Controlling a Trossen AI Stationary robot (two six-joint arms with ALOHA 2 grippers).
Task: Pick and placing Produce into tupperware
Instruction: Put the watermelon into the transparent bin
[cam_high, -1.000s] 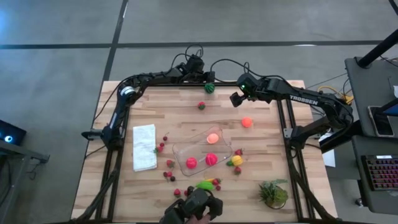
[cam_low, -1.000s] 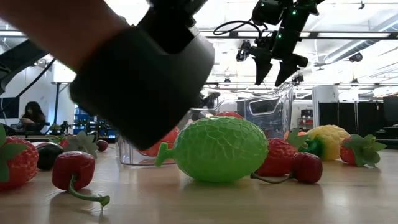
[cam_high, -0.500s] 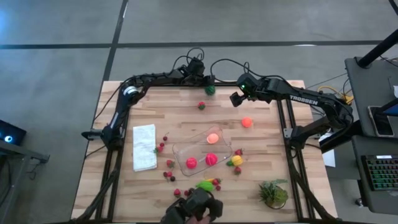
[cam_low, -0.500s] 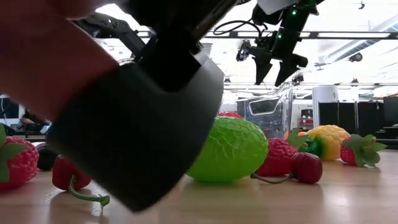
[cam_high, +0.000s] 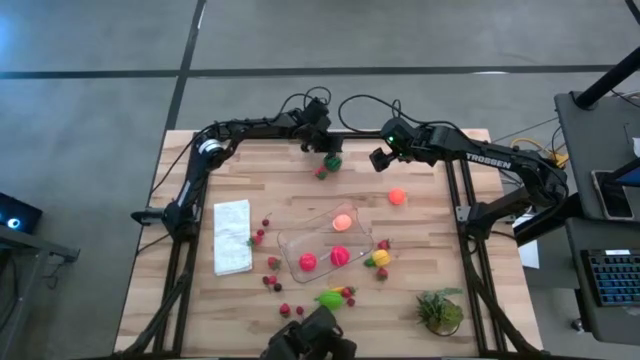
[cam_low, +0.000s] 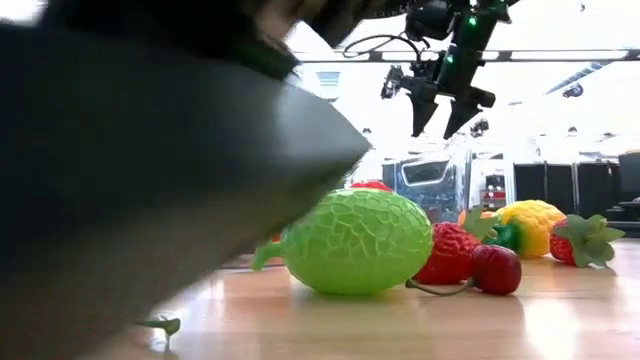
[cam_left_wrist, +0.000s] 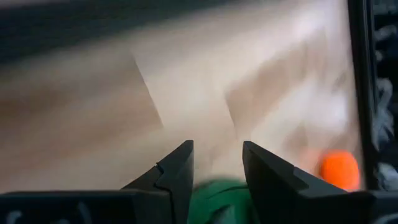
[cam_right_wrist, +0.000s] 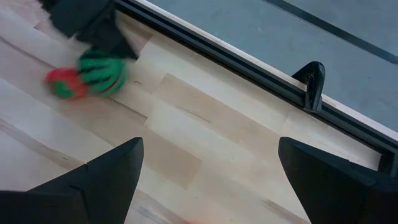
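Carrying step: left claw (cam_high: 330, 158) clamped on the striped melon (cam_high: 332, 160) above the bench (cam_high: 420, 250) far edge, beside a strawberry (cam_high: 321, 171); right claw (cam_high: 381, 158) wide open, waiting; next, lower it there and release.

Light: bright and even from overhead; ceiling glare whites out the low view.
Shadows: soft, faint.
Blur: left wrist view smeared; a dark shape (cam_low: 150, 170) looms unfocused.

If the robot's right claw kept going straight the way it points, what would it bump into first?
Probably just the bare wooden table. The right gripper is open, and the striped melon held by the left gripper sits well off to one side.
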